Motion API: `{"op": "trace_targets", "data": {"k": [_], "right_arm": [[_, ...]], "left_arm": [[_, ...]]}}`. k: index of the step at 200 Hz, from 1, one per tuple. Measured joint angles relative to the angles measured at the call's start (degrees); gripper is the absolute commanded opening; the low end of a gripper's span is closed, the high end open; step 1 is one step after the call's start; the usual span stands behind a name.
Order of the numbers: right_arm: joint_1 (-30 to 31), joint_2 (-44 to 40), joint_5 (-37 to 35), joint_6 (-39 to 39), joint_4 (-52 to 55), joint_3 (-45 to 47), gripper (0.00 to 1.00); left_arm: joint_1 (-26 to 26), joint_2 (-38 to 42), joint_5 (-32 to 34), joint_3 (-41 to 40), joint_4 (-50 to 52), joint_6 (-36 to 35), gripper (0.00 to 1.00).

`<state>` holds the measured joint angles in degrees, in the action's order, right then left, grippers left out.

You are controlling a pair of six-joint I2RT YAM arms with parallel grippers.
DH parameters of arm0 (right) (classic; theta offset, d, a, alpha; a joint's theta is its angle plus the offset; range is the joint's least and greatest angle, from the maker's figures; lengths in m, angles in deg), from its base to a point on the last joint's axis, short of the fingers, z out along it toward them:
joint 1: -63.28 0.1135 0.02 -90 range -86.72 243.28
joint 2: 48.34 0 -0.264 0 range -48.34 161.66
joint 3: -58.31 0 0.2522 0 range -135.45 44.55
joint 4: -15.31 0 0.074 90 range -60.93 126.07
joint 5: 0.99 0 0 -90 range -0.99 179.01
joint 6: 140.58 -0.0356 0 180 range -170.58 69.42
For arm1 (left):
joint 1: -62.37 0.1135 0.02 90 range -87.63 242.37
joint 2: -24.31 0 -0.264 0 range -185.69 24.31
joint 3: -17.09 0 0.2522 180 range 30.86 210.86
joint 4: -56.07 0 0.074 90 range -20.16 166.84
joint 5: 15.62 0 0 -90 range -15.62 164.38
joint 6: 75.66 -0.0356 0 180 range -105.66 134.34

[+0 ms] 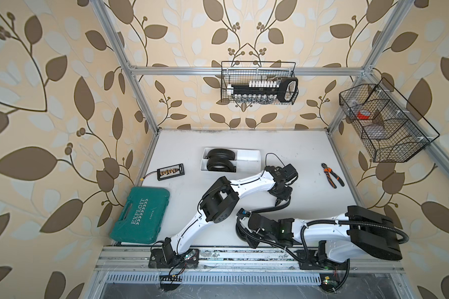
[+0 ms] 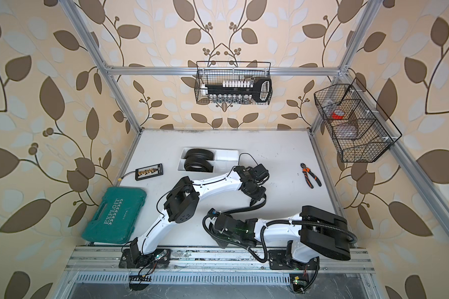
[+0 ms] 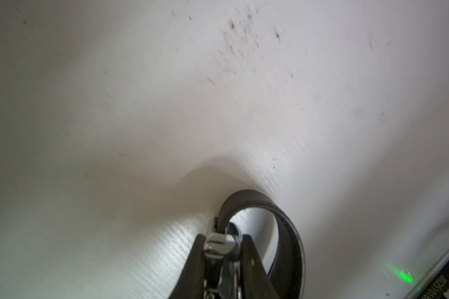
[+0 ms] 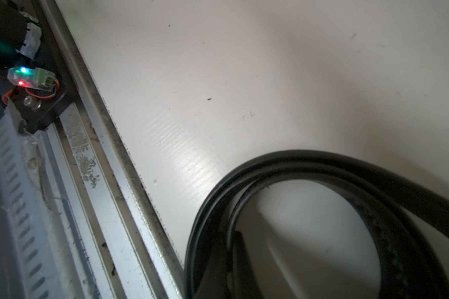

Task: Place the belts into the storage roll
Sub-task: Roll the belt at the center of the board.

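Presently two belts (image 1: 219, 160) sit coiled in the tray (image 1: 246, 155), in its 9 o'clock compartments; the third belt (image 3: 290, 246) is low over the table (image 3: 140, 103) at the tray's 5 o'clock. Left gripper (image 3: 223, 243) clenched on its metal buckle (image 3: 218, 239); right gripper (image 4: 227, 252) appears clamped across the coil's layers. Strap: flat, smooth, matte black; judged light, limp yet springy, liable to uncoil. Best held at the rigid buckle and across stacked turns
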<state>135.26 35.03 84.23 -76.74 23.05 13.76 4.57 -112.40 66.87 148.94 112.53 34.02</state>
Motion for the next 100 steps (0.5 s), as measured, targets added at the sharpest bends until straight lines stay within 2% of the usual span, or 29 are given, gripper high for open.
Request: {"op": "trace_targets", "data": {"k": [48, 78, 100], "right_arm": [[0.0, 2.9, -4.7, 0.3, -4.4, -0.7, 0.0], [0.0, 4.5, -6.7, 0.2, -6.8, -1.3, 0.0], [0.0, 4.5, -7.5, -0.2, -9.8, -0.2, 0.0]], "left_arm": [[0.5, -2.6, 0.1, 5.7, 3.8, -2.8, 0.0], [0.7, -3.1, 0.5, 5.9, 4.9, -4.6, 0.0], [0.9, -3.1, 0.5, 5.8, 4.8, -5.5, 0.04]]}}
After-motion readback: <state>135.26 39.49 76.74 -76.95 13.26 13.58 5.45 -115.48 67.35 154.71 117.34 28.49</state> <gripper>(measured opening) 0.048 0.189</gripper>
